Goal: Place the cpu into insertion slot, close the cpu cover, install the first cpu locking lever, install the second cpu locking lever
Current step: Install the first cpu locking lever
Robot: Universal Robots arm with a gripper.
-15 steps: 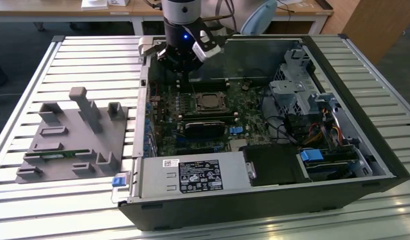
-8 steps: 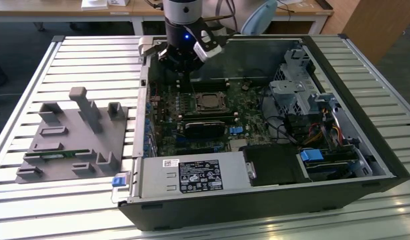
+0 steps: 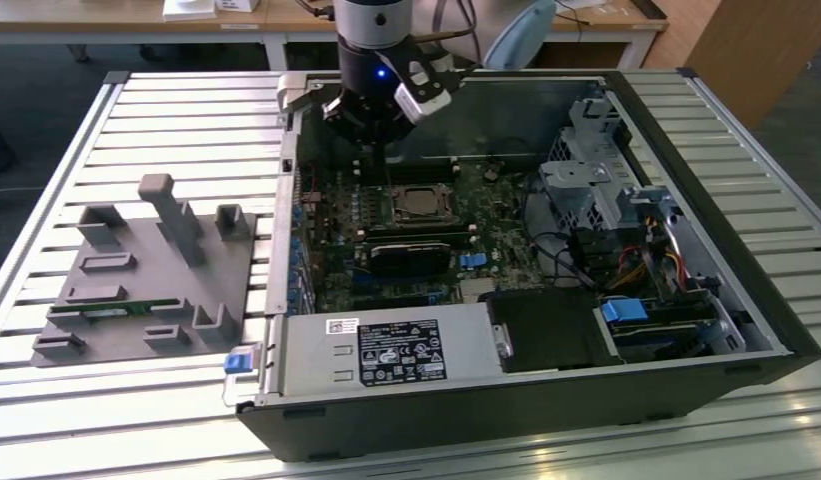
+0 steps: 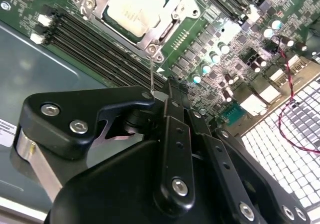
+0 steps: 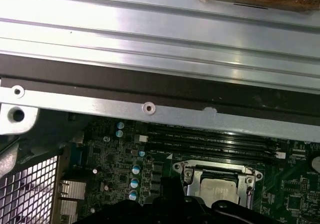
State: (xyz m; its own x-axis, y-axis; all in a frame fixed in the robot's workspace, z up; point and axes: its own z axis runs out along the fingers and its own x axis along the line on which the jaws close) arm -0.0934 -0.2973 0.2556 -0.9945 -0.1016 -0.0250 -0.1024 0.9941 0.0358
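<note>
The slatted metal table [image 3: 103, 420] carries everything, with bare slats open on all sides of the load. The computer case [image 3: 517, 420] takes up most of it, lying with its side panel off, so the inside is open from above. At the exterior view's left, a grey plastic tray [image 3: 117, 300] sits just beside the case.

Inside the case, the power supply [image 3: 383, 350] fills the near corner. The green circuit board [image 3: 333, 270] lies beyond it. A drive cage [image 3: 584, 190] and loose cables crowd the exterior view's right, while the space above the board's middle is free.

The arm [image 3: 370, 30] comes down over the case's far wall. Its gripper [image 3: 373, 145] hangs just beyond the socket [image 3: 418, 188]. A black block [image 3: 410, 257] lies on the near side of the socket.

In both wrist views the chip [image 4: 131, 8] [image 5: 216, 186] lies flat in the socket. The grey metal cover [image 4: 170, 27] [image 5: 189, 176] is folded down around the chip, hiding the contact field. Long dark memory slots [image 4: 85, 39] run beside it.

In the second wrist view a thin wire lever [image 4: 151, 72] rises from the cover's corner to the gripper [image 4: 155, 98]. The black gripper body hides where the wire ends. The gripper is pressed together, but whether it is pinching the wire cannot be told. In the first wrist view the same dark body cuts off part of the socket.
</note>
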